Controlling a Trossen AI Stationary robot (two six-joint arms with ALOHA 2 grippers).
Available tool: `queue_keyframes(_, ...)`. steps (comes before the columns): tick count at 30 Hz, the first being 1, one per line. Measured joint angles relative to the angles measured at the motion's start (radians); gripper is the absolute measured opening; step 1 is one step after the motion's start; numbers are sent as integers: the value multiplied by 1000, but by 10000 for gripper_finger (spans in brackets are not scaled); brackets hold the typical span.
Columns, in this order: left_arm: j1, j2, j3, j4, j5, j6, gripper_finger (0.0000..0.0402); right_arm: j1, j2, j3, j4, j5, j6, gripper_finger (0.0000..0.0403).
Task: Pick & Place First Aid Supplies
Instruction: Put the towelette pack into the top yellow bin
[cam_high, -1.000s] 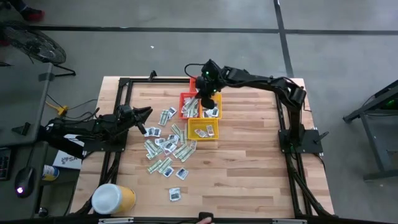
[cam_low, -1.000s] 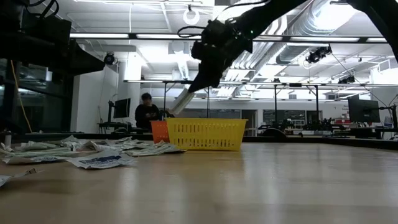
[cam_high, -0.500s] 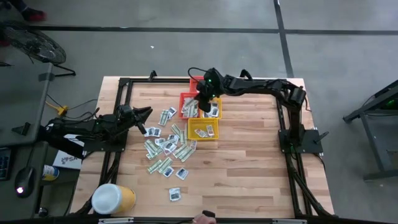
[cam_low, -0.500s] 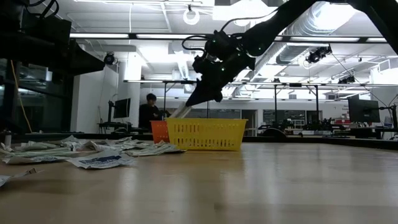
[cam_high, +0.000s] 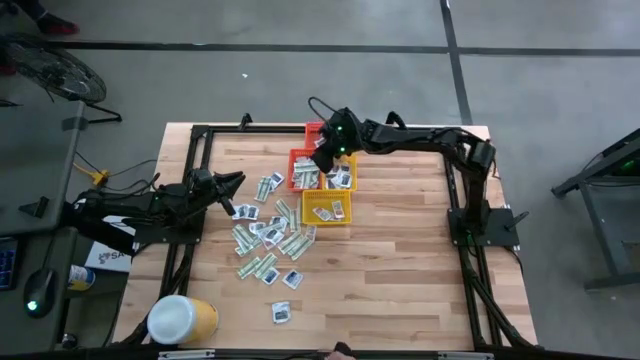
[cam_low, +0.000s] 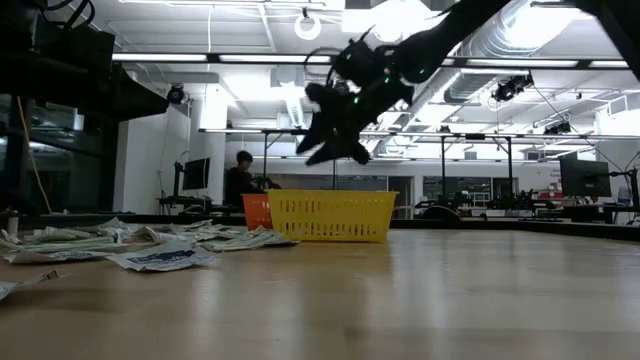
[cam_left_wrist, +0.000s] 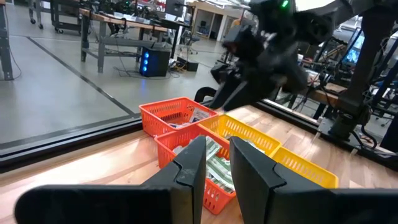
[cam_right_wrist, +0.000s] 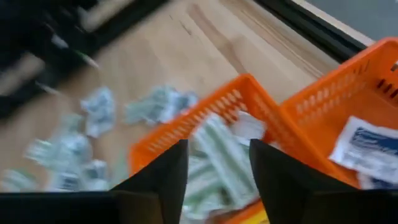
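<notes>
Over the baskets near the table's far edge, your right gripper is hanging with its fingers apart and nothing between them. Directly under it, the green-and-white strips are lying in the orange basket; white packets with blue marks are sitting in the neighbouring basket, and more in the yellow basket just toward the near edge. Reads like a drop just finished, so you're between placings. Most of the first aid supplies are sitting loose on the wood mid-table, toward the left edge, with one stray packet near the near edge. Next call: swing that open gripper off the baskets, over the pile, and come down on a single packet lying clear of its neighbours. Your left gripper is waiting by the left edge, fingers slightly apart, holding nothing.
</notes>
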Motion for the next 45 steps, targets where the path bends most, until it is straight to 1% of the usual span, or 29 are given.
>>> queue_keyframes(2, 0, 0, 0, 0, 0, 0, 73, 9, -51, -41, 43, -30, 35, 172)
queue_keyframes(4, 0, 0, 0, 0, 0, 0, 73, 30, -118, -117, 112, -32, 24, 173)
queue_keyframes(7, 0, 0, 0, 0, 0, 0, 73, 76, -240, -264, 208, 3, -36, 168)
queue_keyframes(9, 0, 0, 0, 0, 0, 0, 73, 109, -332, -358, 240, 35, -80, 163)
queue_keyframes(12, 0, 0, 0, 0, 0, 0, 73, 156, -473, -486, 250, 104, -129, 154)
queue_keyframes(14, 0, 0, 0, 0, 0, 0, 73, 185, -565, -567, 247, 147, -135, 148)
queue_keyframes(20, 0, 0, 0, 0, 0, 0, 73, 262, -830, -797, 257, 254, -56, 140)
queue_keyframes(23, 0, 0, 0, 0, 0, 0, 73, 283, -951, -901, 253, 273, -59, 140)
queue_keyframes(25, 0, 0, 0, 0, 0, 0, 73, 294, -1028, -964, 253, 259, -74, 140)
queue_keyframes(29, 0, 0, 0, 0, 0, 0, 73, 326, -1156, -1066, 257, 212, -71, 139)
queue_keyframes(32, 0, 0, 0, 0, 0, 0, 73, 357, -1242, -1131, 278, 200, -70, 139)
queue_keyframes(38, 0, 0, 0, 0, 0, 0, 73, 412, -1397, -1254, 311, 265, -25, 139)
queue_keyframes(41, 0, 0, 0, 0, 0, 0, 73, 430, -1462, -1306, 332, 273, -21, 139)
queue_keyframes(45, 0, 0, 0, 0, 0, 0, 73, 440, -1535, -1343, 337, 274, -21, 139)
